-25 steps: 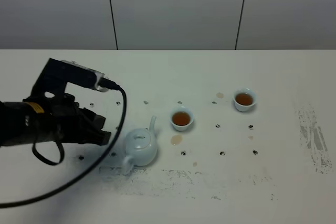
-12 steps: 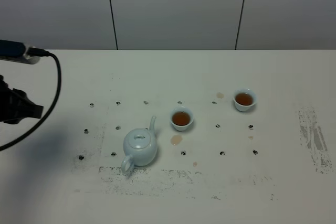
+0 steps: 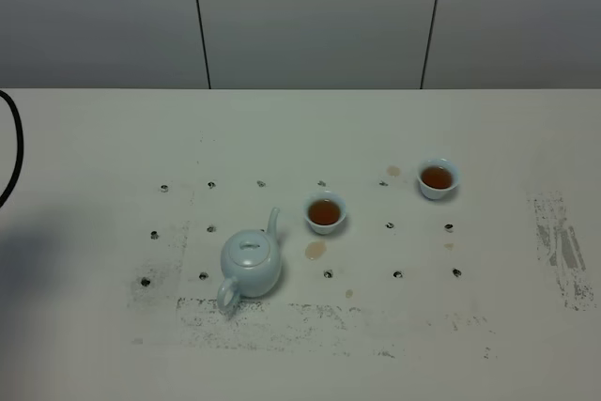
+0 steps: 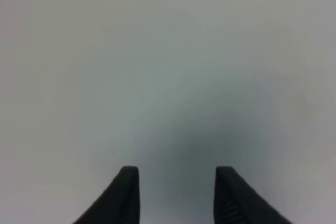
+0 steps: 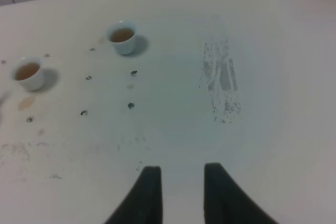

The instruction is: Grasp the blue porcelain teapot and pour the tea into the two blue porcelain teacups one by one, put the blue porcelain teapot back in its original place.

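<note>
**Pot set down, both cups filled, arms drawn clear**

Withdrawn from the scene since a second ago is the left arm, which was beside the pot and is now gone past the table's left edge, only a loop of black cable [image 3: 9, 147] being left in the high view; the blue porcelain teapot [image 3: 251, 263] is seen upright and untouched, left of the table's middle and nearer the front edge, its spout turned toward the nearer of the two blue porcelain teacups [image 3: 325, 212]; the farther cup [image 3: 437, 178] is placed further toward the right edge, and brown tea is seen in both.

The left gripper [image 4: 177, 179] is held parted over bare table [image 4: 157, 51], nothing between its jaws; the right gripper [image 5: 182, 177] is seen only partly closed, empty, near the right edge.

The task is judged as good as finished; the retreat is best completed away from the crockery, so that the pot is not nudged and the small spill stains [image 3: 315, 250] beside the near cup are not added to.
</note>
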{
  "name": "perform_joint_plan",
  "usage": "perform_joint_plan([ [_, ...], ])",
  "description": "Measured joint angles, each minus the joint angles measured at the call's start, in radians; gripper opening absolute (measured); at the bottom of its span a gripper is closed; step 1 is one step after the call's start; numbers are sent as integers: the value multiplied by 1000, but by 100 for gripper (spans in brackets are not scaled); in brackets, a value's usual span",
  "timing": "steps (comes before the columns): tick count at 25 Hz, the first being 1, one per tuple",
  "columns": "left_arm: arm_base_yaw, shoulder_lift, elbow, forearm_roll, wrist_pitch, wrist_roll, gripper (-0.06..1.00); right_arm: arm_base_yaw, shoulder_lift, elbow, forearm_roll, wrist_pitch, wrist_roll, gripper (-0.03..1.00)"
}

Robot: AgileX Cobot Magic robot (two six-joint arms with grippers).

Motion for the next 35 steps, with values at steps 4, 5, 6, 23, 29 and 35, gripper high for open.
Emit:
perform_joint_plan([
  [4, -50, -102, 24, 11, 6, -91, 40, 0, 0, 0, 0, 0, 0, 22],
  [5, -66, -131, 43, 11, 11, -111, 40, 0, 0, 0, 0, 0, 0, 22],
  [6, -82, -167, 65, 9, 14, -130, 40, 0, 0, 0, 0, 0, 0, 22],
  [23, -215, -922, 361, 35, 531, -251, 40, 0, 0, 0, 0, 0, 0, 22],
  [29, -215, -1056, 390, 59, 669, -352, 40, 0, 0, 0, 0, 0, 0, 22],
  [35, -215, -1161, 455, 40, 664, -375, 40, 0, 0, 0, 0, 0, 0, 22],
])
